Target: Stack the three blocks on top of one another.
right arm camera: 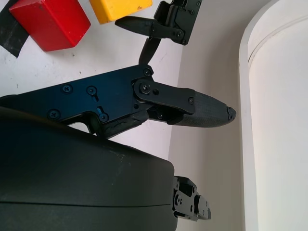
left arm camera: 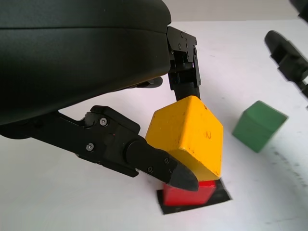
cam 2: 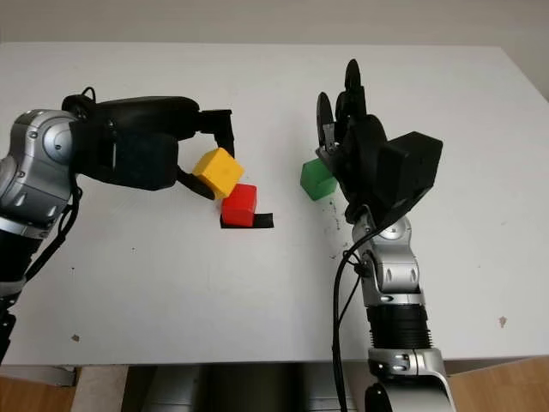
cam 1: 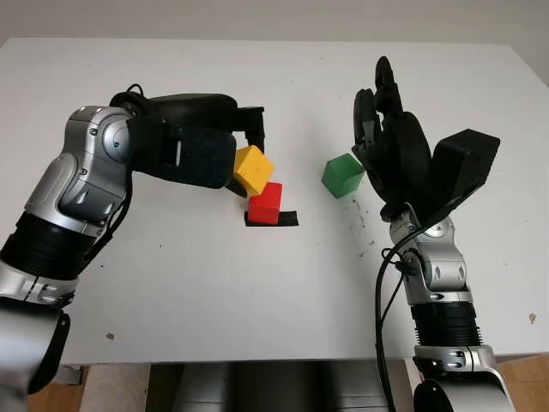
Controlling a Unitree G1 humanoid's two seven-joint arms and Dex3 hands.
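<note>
Hiding part of the red block (cam 1: 266,203), the tilted yellow block (cam 1: 253,169) sits clamped in the left hand (cam 1: 193,146) just above it, toward ten o'clock. A black patch (cam 1: 289,220) underlies the red block. At three o'clock lies the green block (cam 1: 343,175), beside the open, upraised right hand (cam 1: 390,137).

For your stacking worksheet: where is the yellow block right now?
The yellow block is held tilted in the left hand, near the table's middle, just above the red block, with the green block off to the right.
</note>
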